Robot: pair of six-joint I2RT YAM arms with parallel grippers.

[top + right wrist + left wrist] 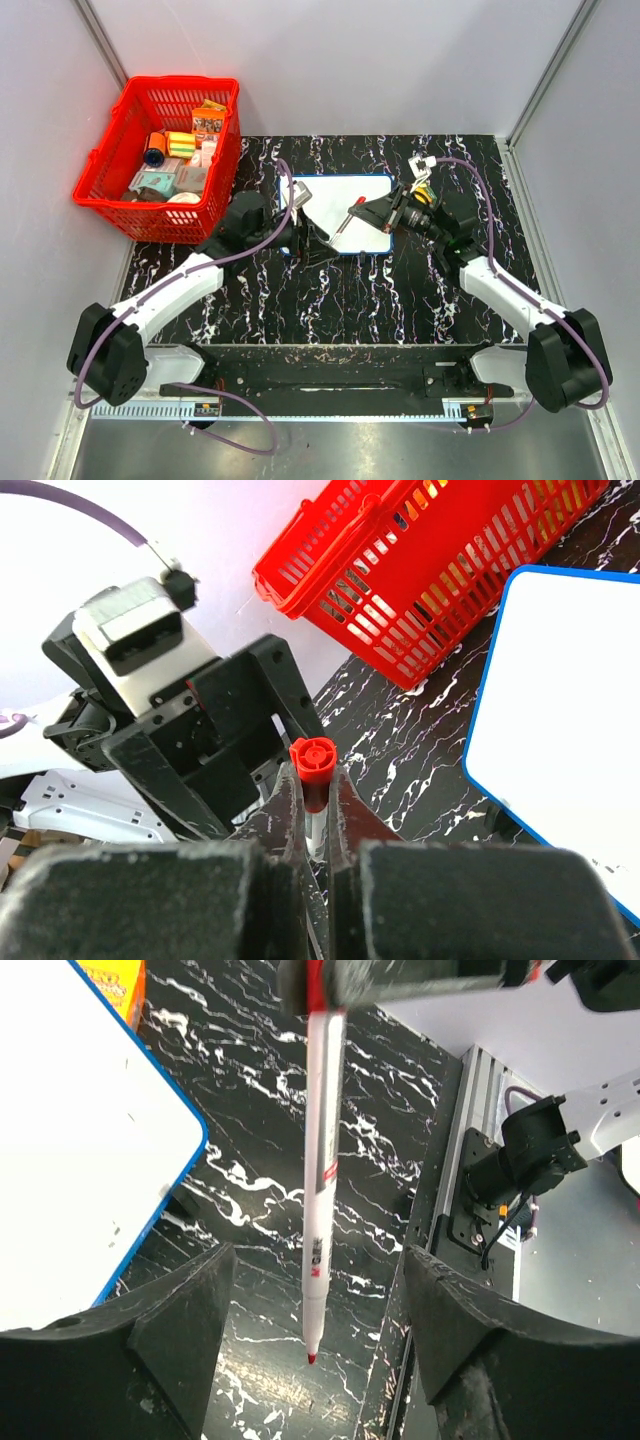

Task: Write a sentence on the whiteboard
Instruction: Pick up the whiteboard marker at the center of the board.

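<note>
While right claw clamps the marker | left claw spread apart around it

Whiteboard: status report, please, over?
Right gripper shut on red marker. Left gripper open near its tip. Whiteboard bare, nothing written yet.

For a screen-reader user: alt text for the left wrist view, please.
A red-tipped marker hangs tip down between the fingers of the open left gripper, pinched at its top by the right gripper. The blue-framed whiteboard lies at left on the marbled table.
</note>
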